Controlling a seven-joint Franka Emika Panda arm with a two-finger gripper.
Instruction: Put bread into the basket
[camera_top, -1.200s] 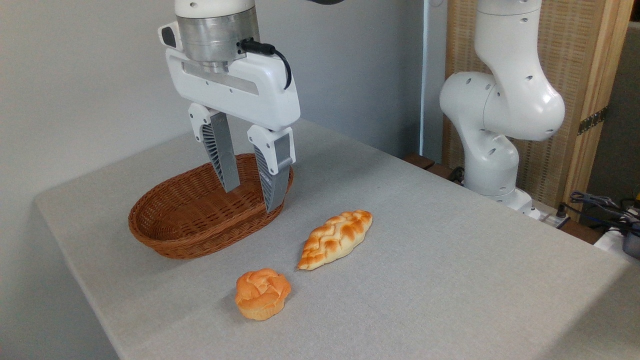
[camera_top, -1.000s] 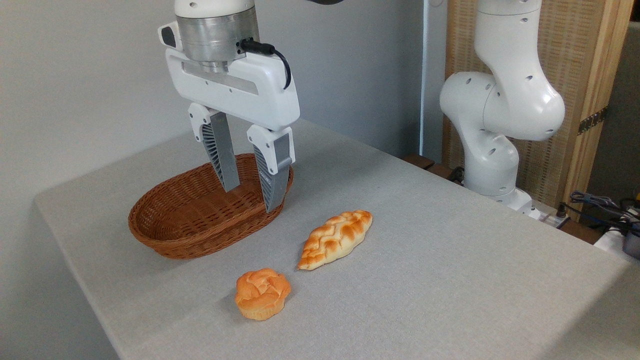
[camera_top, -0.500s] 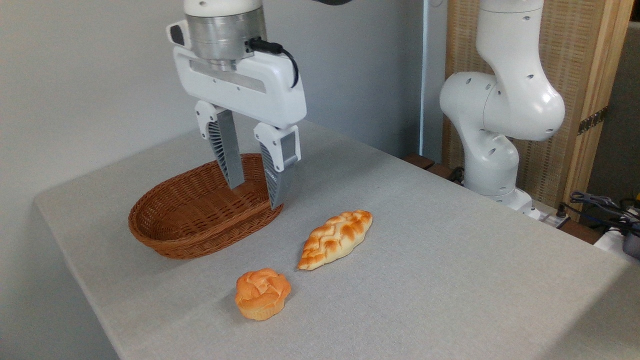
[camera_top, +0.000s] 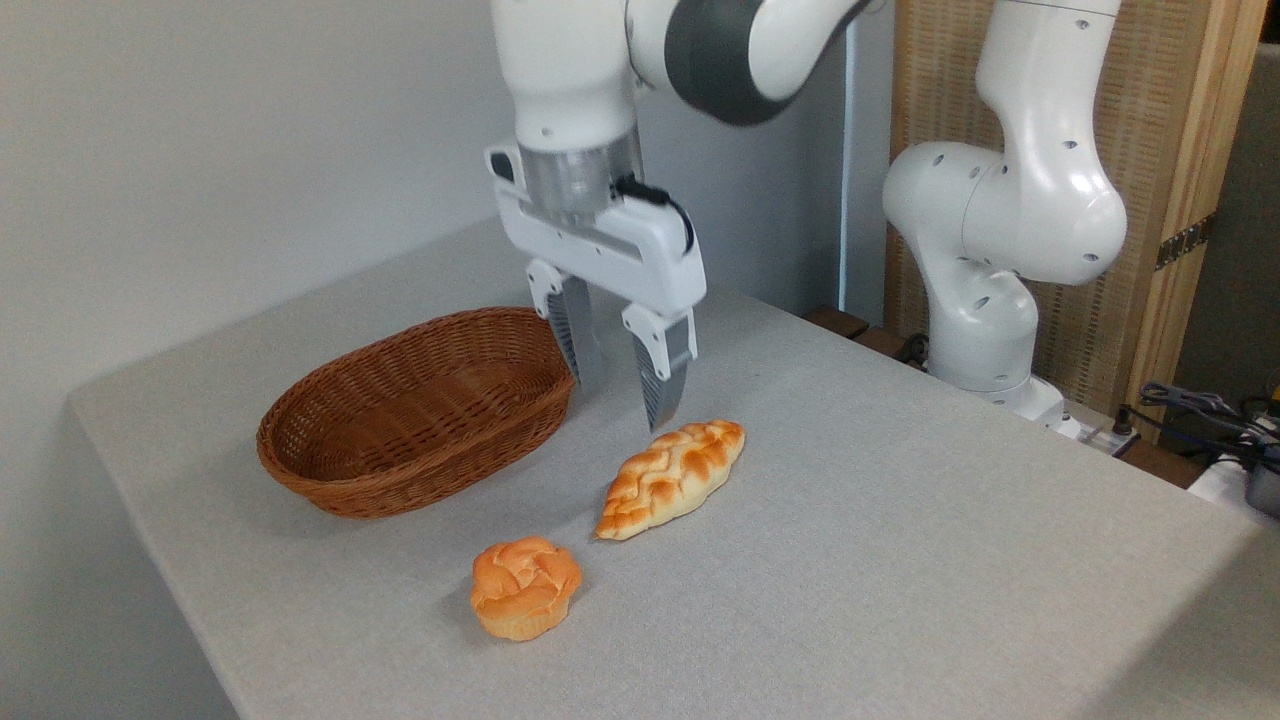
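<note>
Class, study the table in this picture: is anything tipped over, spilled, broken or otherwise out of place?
Nothing stands out. The basket sits upright and empty, the braided loaf and the round bun lie whole on the table, apart from each other, and the open hand hangs just above the loaf's far end.

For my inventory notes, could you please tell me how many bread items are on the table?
2: the braided loaf lies right of the basket, below the gripper; the round bun sits nearer the front edge. None appears hidden.

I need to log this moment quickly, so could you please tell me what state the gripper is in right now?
Gripper: open, holding nothing, just above the bread's far end.
</note>
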